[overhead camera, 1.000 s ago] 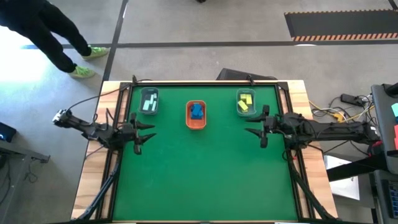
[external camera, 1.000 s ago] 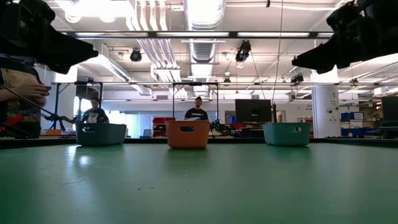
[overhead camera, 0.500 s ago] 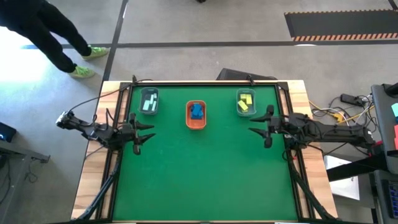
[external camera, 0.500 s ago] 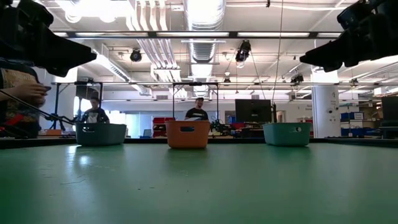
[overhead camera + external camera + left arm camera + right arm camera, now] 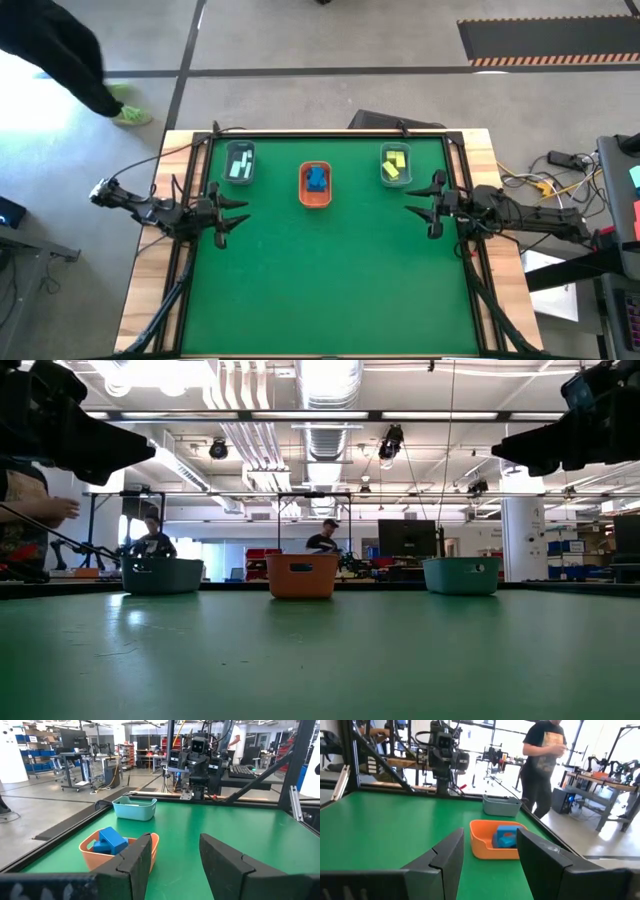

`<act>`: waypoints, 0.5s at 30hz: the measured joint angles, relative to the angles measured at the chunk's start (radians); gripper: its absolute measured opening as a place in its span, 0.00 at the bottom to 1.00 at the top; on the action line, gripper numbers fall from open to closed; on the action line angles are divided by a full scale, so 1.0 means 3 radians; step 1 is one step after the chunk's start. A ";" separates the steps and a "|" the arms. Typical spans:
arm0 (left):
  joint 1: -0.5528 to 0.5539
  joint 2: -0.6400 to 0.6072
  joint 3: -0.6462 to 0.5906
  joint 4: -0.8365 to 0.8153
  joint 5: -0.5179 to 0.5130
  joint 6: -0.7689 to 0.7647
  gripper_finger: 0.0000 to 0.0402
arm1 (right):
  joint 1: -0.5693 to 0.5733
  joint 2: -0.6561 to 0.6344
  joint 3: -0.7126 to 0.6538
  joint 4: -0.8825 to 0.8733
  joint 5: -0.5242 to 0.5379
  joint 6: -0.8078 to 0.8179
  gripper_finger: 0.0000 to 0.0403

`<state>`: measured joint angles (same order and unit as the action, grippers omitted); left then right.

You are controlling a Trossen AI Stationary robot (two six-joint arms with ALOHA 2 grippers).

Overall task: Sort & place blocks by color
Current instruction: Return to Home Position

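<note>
The green table has the left gripper at its left edge and the right gripper at its right. The wrist views show both sets of fingers spread and empty. From above, the grey tray holds the mint blocks, the orange tray the blue blocks, and the green tray the yellow blocks. The low view shows only the tray walls.

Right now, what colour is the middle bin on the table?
Orange. The middle bin shows it best in the low view.
</note>
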<state>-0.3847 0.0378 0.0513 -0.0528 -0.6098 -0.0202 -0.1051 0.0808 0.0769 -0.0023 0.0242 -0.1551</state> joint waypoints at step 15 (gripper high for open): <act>0.0001 0.0004 -0.0020 0.0076 0.0000 0.0003 0.37 | 0.0000 -0.0266 -0.0148 0.0021 -0.0005 -0.0095 0.42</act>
<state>-0.3843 0.0390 0.0452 -0.0301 -0.6098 -0.0193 -0.1051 0.0010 0.0326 0.0040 0.0227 -0.1837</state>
